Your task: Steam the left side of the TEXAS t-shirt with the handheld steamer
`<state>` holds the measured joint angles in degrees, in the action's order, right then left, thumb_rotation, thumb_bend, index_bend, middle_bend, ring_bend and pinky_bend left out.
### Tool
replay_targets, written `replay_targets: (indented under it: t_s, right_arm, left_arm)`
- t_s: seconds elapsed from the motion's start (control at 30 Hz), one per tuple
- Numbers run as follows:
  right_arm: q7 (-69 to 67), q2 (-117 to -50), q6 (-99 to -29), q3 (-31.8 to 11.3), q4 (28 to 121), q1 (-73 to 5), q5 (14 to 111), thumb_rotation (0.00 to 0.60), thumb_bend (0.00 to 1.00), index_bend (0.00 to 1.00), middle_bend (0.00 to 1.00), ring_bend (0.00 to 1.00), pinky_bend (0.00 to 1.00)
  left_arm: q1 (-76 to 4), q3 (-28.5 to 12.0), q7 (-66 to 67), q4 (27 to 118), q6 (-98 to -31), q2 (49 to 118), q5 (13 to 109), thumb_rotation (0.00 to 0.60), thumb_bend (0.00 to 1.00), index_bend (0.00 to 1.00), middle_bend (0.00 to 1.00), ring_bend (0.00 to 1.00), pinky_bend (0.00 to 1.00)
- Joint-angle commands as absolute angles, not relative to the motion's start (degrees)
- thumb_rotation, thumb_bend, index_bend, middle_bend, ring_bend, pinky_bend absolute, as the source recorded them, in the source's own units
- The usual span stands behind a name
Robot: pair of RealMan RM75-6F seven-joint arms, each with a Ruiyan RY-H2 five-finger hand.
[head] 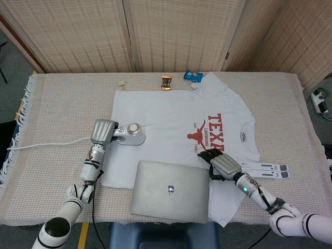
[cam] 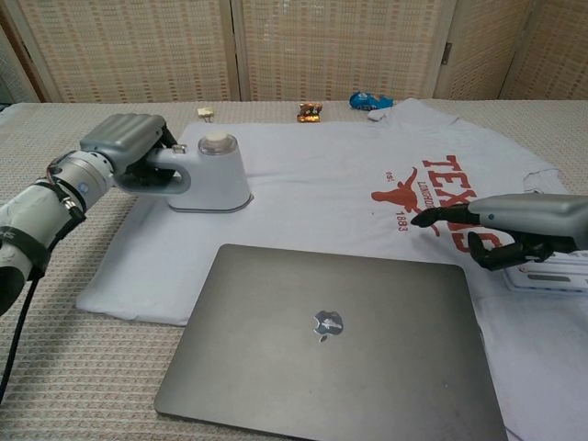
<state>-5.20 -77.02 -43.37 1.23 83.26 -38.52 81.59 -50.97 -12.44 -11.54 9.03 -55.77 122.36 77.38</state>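
The white TEXAS t-shirt (head: 171, 124) (cam: 312, 179) lies flat on the table, its red longhorn print toward the right. My left hand (head: 101, 132) (cam: 124, 149) grips the handle of the white handheld steamer (head: 133, 136) (cam: 213, 175), which stands base-down on the shirt's left part. My right hand (head: 222, 165) (cam: 524, 220) rests on the shirt just below the TEXAS print, several fingers stretched out and the thumb bent below them, holding nothing.
A closed grey laptop (head: 170, 191) (cam: 331, 335) lies over the shirt's front edge. The steamer's white cord (head: 46, 143) runs off left. A snack wrapper (head: 166, 82), a blue packet (head: 193, 75) and a small tag (head: 121, 82) sit near the back. A white strip (head: 267, 168) lies right of my right hand.
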Motion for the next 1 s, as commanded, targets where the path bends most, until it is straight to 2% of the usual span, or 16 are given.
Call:
replay_targets:
  t_s: [0.03,0.33,1.0]
  right_arm:
    - [-5.2,-77.1,-43.3,1.2,83.3,-38.5,81.5,0.258,0.95,0.0,0.05,0.0,0.0]
    - [-4.8,-77.3,-43.5,1.4,83.8,-38.6,82.1,0.259,0.95,0.0,0.05,0.0,0.0]
    - [-5.0,-76.3,-45.0,1.6,85.1,-38.0,83.2,0.259,0.95,0.0,0.05,0.0,0.0]
  left_arm:
    - [-49.0,-10.1,-12.8,9.1,-58.0,121.4,79.5,0.6,0.29,0.93,0.99,0.83,0.75]
    - [-43.8,-4.7,-14.5,10.6,-65.0,119.0,84.5,0.6,0.29,0.93,0.99,0.82,0.75]
    - [-35.0,0.5,-15.9,16.9,-74.5,112.6,89.1,0.6,0.28,0.93,0.98,0.82,0.75]
